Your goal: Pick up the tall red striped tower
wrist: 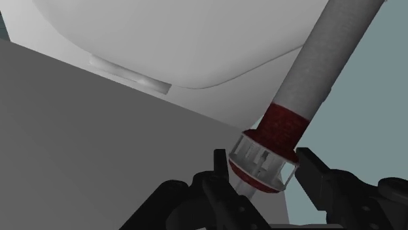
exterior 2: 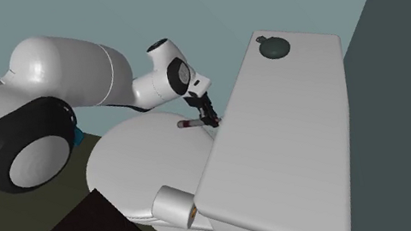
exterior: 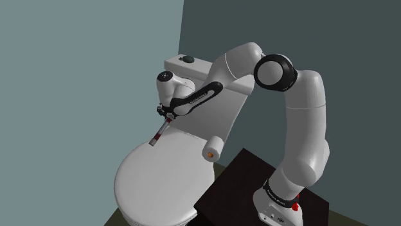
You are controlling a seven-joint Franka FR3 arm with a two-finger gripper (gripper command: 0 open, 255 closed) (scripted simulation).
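1. The white arm (exterior: 307,122) rises from the dark box stand (exterior: 234,186) and bends over a white toilet in the corner of grey-blue walls.
2. The black tool (exterior: 166,119) hangs above the back of the closed toilet lid (exterior: 160,183), just in front of the tank (exterior: 215,106).
3. The tool is clamped on the striped tower (exterior: 158,135). In the wrist view its two fingers (wrist: 220,162) press in from either side on the tower's end.
4. That gripped end is an open, cage-like white section between dark red rings. Next comes a wide dark red band, and past it a long pale grey shaft (wrist: 327,59) points away from the tool (wrist: 261,166).
5. In the shoulder view the tower slants down from the tool towards the lid, with its far end low over the lid's rear part. I cannot tell whether that end touches the lid.
6. In the second exterior view the tower (exterior 2: 190,124) lies almost level across the picture, with the tool (exterior 2: 212,120) at the end nearest the tank's edge.
7. A dark green, rounded object with a small tab sits on the tank top.
8. A paper roll (exterior: 213,149) sticks out at the tank's side, between the lid and the stand, well apart from the tower.
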